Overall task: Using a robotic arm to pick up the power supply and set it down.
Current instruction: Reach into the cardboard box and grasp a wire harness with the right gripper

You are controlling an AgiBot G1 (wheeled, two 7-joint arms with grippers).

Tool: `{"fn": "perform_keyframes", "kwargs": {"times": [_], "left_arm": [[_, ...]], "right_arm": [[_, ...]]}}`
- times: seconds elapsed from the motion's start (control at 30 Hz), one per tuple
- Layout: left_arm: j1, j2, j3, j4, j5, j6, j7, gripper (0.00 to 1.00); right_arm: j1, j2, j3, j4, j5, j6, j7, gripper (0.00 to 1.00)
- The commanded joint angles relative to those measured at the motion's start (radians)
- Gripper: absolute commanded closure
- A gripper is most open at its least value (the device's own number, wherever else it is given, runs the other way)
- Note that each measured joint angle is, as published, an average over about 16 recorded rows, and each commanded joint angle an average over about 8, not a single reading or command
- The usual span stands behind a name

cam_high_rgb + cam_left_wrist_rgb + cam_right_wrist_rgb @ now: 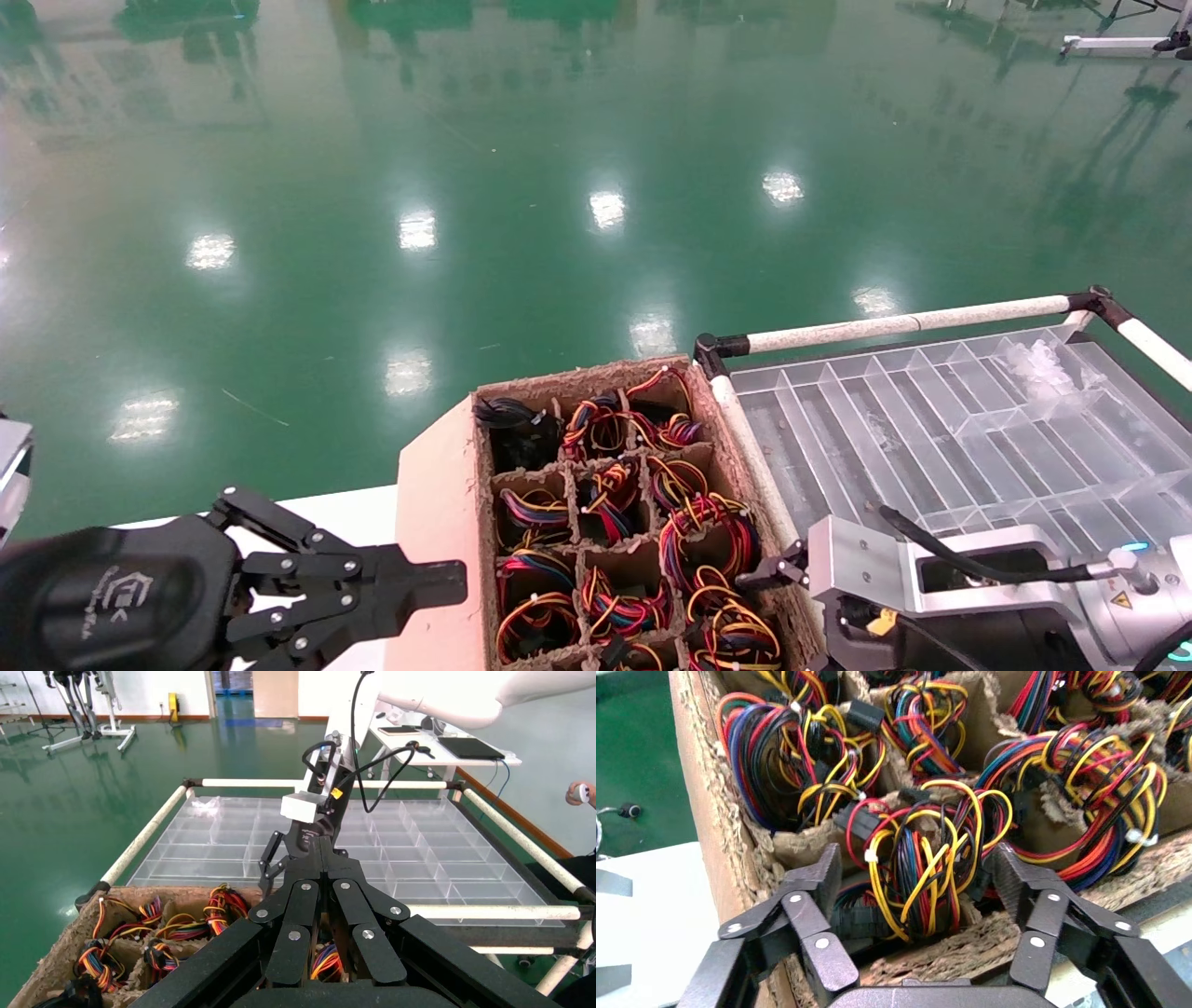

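A cardboard box [577, 375] divided into cells holds several bundles of red, yellow, blue and black wires. My right gripper [914, 864] is open, and its fingers [821, 874] stand on either side of one bundle, the power supply's wires [919, 881], in a cell at the box's near right corner. The supply's grey body is hidden down in the cell. From the head view, the right gripper [773, 610] hangs over that corner under its grey wrist box [857, 559]. My left gripper [447, 578] is shut and empty, hovering at the box's left side.
A clear plastic divider tray [931, 419] lies to the right of the box, framed by white tube rails [894, 321]. A white table surface [345, 513] shows under the left gripper. A green floor lies beyond. The box's flap [433, 503] leans out to the left.
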Motion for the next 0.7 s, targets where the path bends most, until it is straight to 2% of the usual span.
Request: {"fn": "perform_keyframes", "kwargs": {"times": [0.03,0.37,0.7], "left_arm": [[0.000,0.000,0.000,0.000,0.000,0.000,0.000,1.00],[0.000,0.000,0.001,0.000,-0.001,0.000,0.000,1.00],[0.000,-0.001,0.002,0.000,-0.001,-0.001,0.001,1.00]], "right_arm": [[0.002,-0.002,-0.003,-0.001,-0.005,-0.002,0.000,1.00],[-0.011,-0.009,-0.014,0.040,-0.041,0.027,0.024,1.00],[-0.008,0.008,-0.011,0.069,-0.037,0.018,0.054,1.00]]}}
